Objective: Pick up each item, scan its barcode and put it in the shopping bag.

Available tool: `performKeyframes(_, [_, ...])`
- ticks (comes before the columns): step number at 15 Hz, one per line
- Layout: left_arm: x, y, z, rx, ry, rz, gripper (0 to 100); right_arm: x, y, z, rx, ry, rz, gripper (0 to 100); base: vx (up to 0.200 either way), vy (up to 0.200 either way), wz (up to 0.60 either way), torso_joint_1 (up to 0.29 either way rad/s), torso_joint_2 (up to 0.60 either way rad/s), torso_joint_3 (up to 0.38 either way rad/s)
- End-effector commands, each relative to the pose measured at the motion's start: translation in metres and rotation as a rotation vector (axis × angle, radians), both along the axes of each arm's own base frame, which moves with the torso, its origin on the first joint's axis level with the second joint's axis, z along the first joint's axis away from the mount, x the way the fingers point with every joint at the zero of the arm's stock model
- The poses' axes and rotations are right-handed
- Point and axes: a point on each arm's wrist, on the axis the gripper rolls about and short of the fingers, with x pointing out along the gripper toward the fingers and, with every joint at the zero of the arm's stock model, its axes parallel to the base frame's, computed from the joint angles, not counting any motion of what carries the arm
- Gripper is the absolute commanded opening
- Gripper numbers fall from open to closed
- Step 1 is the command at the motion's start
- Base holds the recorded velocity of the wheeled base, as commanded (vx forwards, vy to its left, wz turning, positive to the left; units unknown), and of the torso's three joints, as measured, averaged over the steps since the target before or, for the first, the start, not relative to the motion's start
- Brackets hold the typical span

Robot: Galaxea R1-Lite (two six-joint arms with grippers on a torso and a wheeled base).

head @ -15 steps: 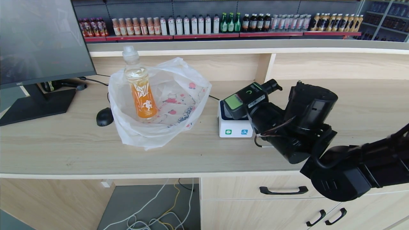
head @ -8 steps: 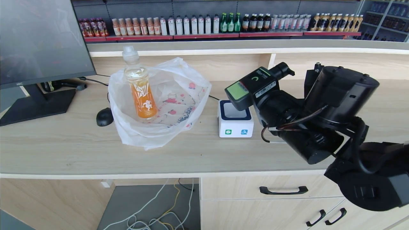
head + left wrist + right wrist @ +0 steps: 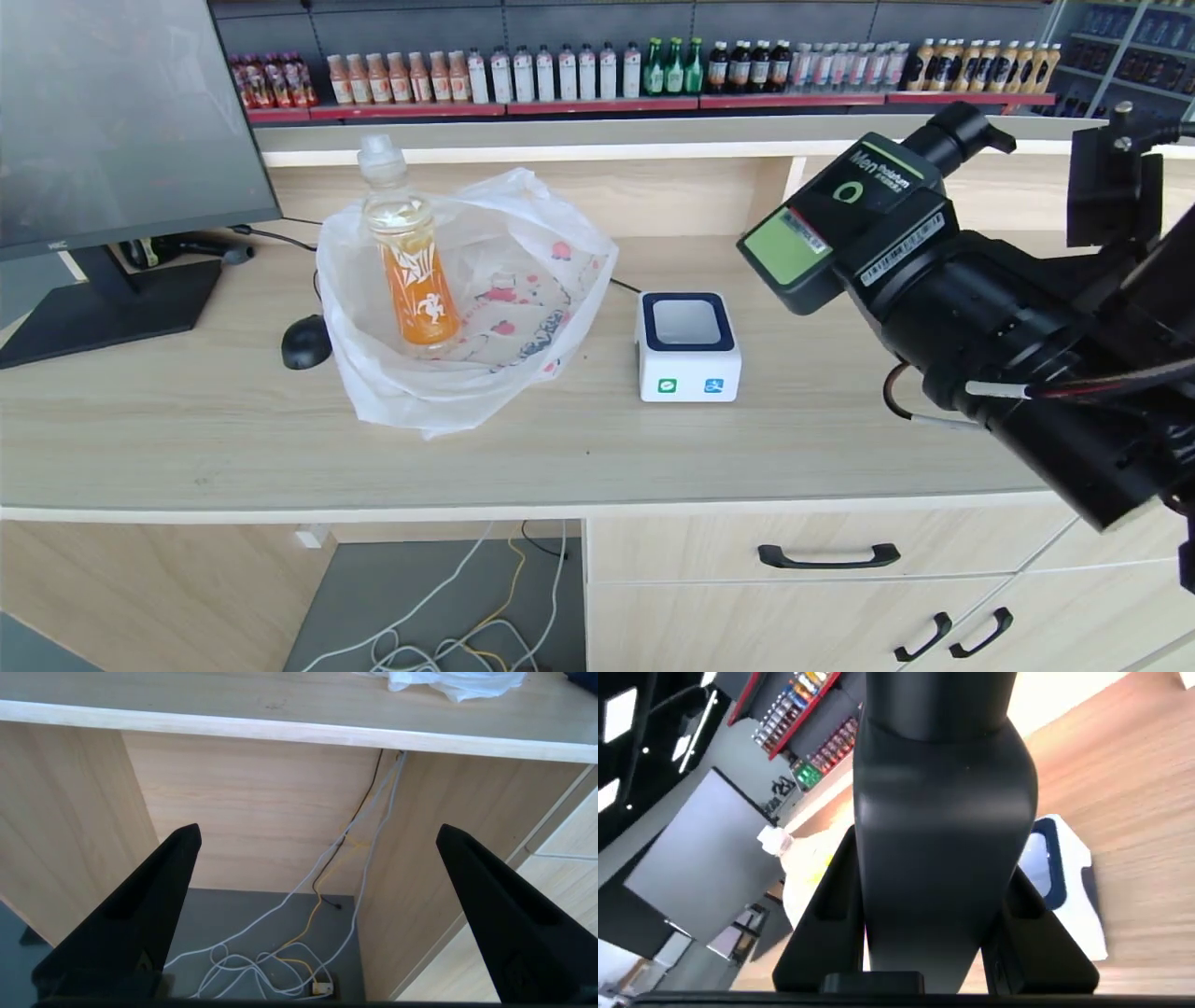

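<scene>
Dark bottle (image 3: 845, 229) is gripped in the right hand (image 3: 920, 285), raised to the right of the scanner (image 3: 688, 345); bagging it remains. Orange drink bottle (image 3: 411, 271) already stands in the shopping bag (image 3: 448, 397). Left hand (image 3: 318, 845) hangs open above the tabletop (image 3: 280, 707).

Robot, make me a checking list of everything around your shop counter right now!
Surface: wooden counter, flat.
Job's things: orange drink bottle upright in the shopping bag; white scanner beside it; dark bottle held in the air, right of the scanner.
Clutter: mouse, monitor.
Claws: right claw shut on dark bottle; left claw open, above the counter.
Cables: loose wires under the counter.
Surroundings: shelves of bottles behind.
</scene>
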Motion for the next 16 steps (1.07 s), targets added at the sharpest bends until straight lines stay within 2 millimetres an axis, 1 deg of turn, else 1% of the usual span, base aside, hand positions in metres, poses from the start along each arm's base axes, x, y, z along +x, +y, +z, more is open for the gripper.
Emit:
performKeyframes(1, [0.000, 0.000, 0.000, 0.000, 0.000, -0.001, 100, -0.035, -0.028, 0.002, -0.111, -0.064, -0.018, 0, 0.000, 0.000, 0.00, 0.000, 0.00, 0.000])
performKeyframes(3, [0.000, 0.000, 0.000, 0.002, 0.000, -0.001, 100, -0.040, -0.032, -0.001, -0.256, -0.160, -0.072, 0, 0.000, 0.000, 0.00, 0.000, 0.00, 0.000])
performKeyframes(5, [0.000, 0.000, 0.000, 0.002, 0.000, -0.001, 100, -0.039, -0.027, -0.008, -0.349, -0.249, -0.108, 0, 0.000, 0.000, 0.00, 0.000, 0.00, 0.000])
performKeyframes(7, [0.000, 0.000, 0.000, -0.001, 0.000, -0.001, 100, -0.036, -0.019, -0.018, -0.465, -0.404, -0.068, 0, 0.000, 0.000, 0.00, 0.000, 0.00, 0.000])
performKeyframes(8, [0.000, 0.000, 0.000, -0.001, 0.000, -0.001, 100, -0.036, -0.018, -0.020, -0.486, -0.426, -0.050, 0, 0.000, 0.000, 0.00, 0.000, 0.00, 0.000])
performKeyframes(9, [0.000, 0.000, 0.000, -0.001, 0.000, 0.001, 100, -0.032, -0.016, -0.035, -0.542, -0.453, 0.009, 0, 0.000, 0.000, 0.00, 0.000, 0.00, 0.000])
performKeyframes(10, [0.000, 0.000, 0.000, -0.001, 0.000, -0.001, 100, -0.030, -0.015, -0.040, -0.559, -0.447, 0.020, 0, 0.000, 0.000, 0.00, 0.000, 0.00, 0.000])
performKeyframes(11, [0.000, 0.000, 0.000, -0.003, 0.000, -0.001, 100, -0.028, -0.013, -0.040, -0.565, -0.449, 0.022, 0, 0.000, 0.000, 0.00, 0.000, 0.00, 0.000])
performKeyframes(13, [0.000, 0.000, 0.000, -0.003, 0.000, -0.001, 100, -0.026, -0.011, -0.040, -0.560, -0.452, 0.019, 0, 0.000, 0.200, 0.00, -0.007, 0.00, 0.002])
performKeyframes(16, [0.000, 0.000, 0.000, -0.004, 0.000, -0.001, 100, -0.020, -0.019, -0.038, -0.553, -0.452, -0.026, 0, 0.000, 0.200, 0.00, 0.004, 0.00, -0.001])
